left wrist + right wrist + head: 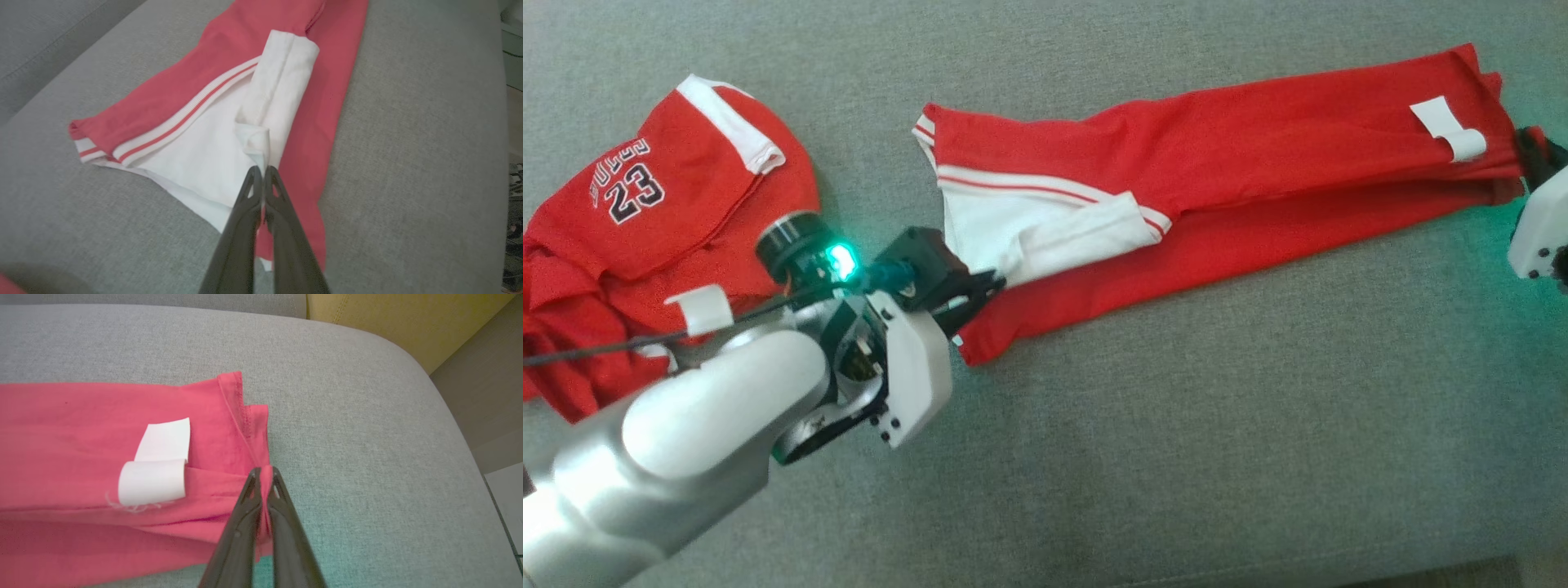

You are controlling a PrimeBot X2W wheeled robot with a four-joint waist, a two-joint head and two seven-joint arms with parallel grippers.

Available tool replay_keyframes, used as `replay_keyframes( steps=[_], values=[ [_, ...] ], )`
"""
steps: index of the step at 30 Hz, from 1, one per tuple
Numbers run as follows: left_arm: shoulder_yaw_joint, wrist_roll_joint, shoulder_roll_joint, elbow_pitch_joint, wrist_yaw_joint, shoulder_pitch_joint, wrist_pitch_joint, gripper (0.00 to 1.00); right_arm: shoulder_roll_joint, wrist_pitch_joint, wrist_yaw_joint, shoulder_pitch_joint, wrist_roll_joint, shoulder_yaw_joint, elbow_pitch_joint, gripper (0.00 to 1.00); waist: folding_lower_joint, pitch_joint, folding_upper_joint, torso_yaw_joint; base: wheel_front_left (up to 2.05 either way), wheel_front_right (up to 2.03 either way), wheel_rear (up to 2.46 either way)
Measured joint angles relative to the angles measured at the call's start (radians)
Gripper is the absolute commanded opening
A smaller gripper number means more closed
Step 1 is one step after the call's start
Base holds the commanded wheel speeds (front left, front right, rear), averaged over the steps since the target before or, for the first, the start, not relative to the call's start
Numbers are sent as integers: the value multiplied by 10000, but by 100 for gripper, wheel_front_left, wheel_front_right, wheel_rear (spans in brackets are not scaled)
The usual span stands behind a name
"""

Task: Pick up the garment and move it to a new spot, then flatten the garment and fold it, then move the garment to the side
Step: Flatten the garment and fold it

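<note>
While pinched at both ends, garment [1258, 155]: long red cloth piece with white striped trim, stretched from centre to right edge on grey fabric cushion [1176, 408].
Left gripper [261, 169]: clenched on white hem fold.
Right gripper [265, 470]: clamped on red corner.
</note>
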Motion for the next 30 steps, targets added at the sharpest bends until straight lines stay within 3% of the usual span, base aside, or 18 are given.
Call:
replay_keyframes(
  steps=[7, 8, 9, 12, 15, 20, 25, 28, 30],
  values=[
    [-58, -178, 115, -456, 8, 98, 523, 2, -25, 219, 0, -4, 119, 389, 251, 0, 0, 74, 0, -54, 0, 0, 0],
    [-58, -163, 113, -456, 31, 98, 523, 87, -10, 393, 0, -5, 224, 407, 339, 34, 1, 81, 0, -64, 0, 0, 0],
    [-63, -79, 111, -456, 31, 98, 512, 100, -4, 489, 0, 1, 272, 485, 374, 100, 1, 84, 0, -77, 0, 0, 0],
    [-81, 441, 75, -401, 144, 97, 284, 100, 13, 499, 0, -1, 554, 470, 374, 100, 1, 68, 0, -122, 0, 0, 0],
    [25, 577, -19, -130, 612, 127, -176, 100, 8, 134, 0, -5, 792, 370, 288, 100, 1, -15, 0, -168, 0, 0, 0],
    [918, 911, -460, 431, 2138, 314, -1751, 100, 58, -974, 0, -32, 1231, -46, -240, 100, 1, -292, 0, -236, 0, 0, 0],
    [2502, 842, -1151, 924, 3935, 843, -4228, 100, 403, -2805, 0, 59, 1116, -635, -953, 100, 0, -709, 0, -257, 0, 0, 0],
    [3206, 554, -1513, 1183, 4535, 1532, -5486, 100, 813, -3292, 0, 530, 1062, -1283, -1515, 100, 0, -994, 0, -252, 0, 0, 0],
    [3528, 533, -1710, 1292, 4702, 2084, -5768, 100, 1068, -3390, 0, 1126, 796, -1718, -1983, 100, -1, -1173, 0, -217, 0, 0, 0]
  ],
)
